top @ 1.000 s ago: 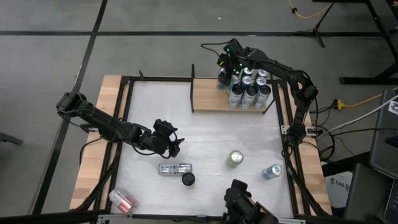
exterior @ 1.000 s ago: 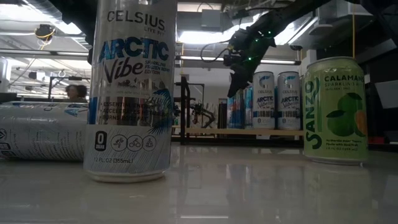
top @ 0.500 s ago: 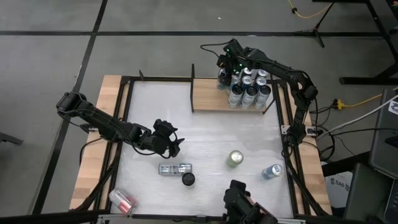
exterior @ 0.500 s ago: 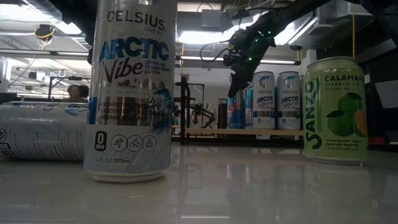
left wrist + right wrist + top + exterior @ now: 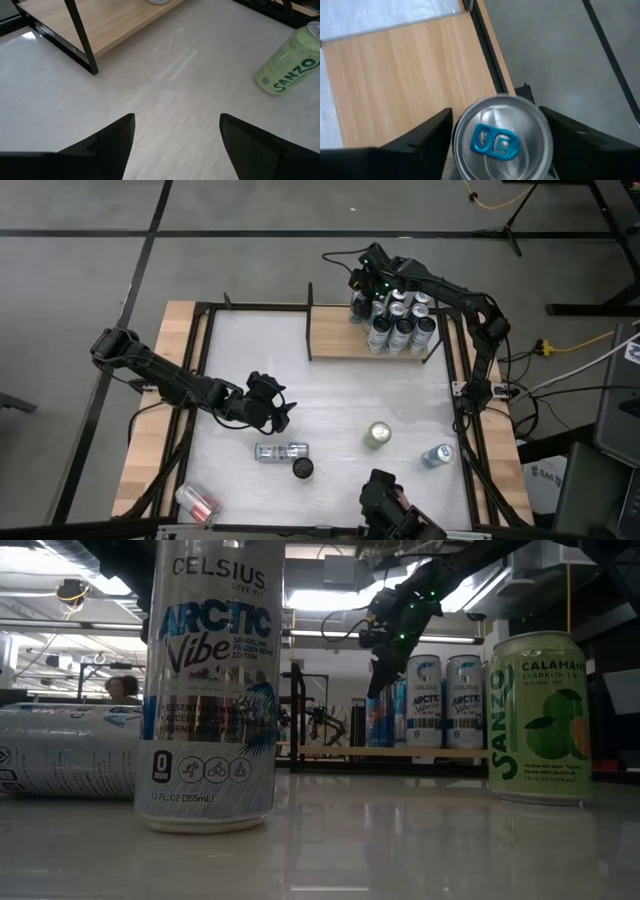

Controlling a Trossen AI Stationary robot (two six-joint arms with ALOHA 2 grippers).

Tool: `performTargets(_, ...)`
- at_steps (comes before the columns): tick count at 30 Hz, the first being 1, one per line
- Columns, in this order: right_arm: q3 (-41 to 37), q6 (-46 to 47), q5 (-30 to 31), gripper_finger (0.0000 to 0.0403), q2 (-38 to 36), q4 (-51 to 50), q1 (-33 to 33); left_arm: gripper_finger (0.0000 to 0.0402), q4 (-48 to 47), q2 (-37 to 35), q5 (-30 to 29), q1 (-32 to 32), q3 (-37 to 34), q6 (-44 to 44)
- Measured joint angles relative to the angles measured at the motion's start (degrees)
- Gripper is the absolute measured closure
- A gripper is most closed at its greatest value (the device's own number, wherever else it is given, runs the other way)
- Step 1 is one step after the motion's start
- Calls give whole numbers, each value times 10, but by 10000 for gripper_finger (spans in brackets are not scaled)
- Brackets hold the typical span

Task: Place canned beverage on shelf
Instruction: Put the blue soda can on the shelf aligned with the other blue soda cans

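Observation:
The shelf [image 5: 340,335], a light-brown board with black uprights, stands at the table's far side, with a cluster of silver cans [image 5: 402,322] at its right end. At the cluster's left edge my right gripper [image 5: 360,302] hangs over a silver can with a blue tab [image 5: 502,142] that stands upright on the board [image 5: 400,80]. Its fingers are open and stand close on either side of the can. My left gripper [image 5: 284,416] waits open above the table's middle, with nothing between its fingers [image 5: 177,120]. My right gripper comes from above, slanting down, one finger [image 5: 427,137] on each side of the can's upper wall. The can's rim [image 5: 465,117] hides where finger and wall meet, so I cannot tell whether they touch. The can stands upright on the shelf board.
On the table stand a green Sanzo can [image 5: 377,435], a Celsius can and a blue can. A silver can and a pink can [image 5: 197,502] lie on their sides. The shelf's left half is bare board.

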Motion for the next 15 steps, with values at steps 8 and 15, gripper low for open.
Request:
performTargets(8,-1,0,2,55,1,2,0,119,0,0,0,0,0,0)
performTargets(15,2,0,2,45,0,0,0,119,0,0,0,0,0,0)
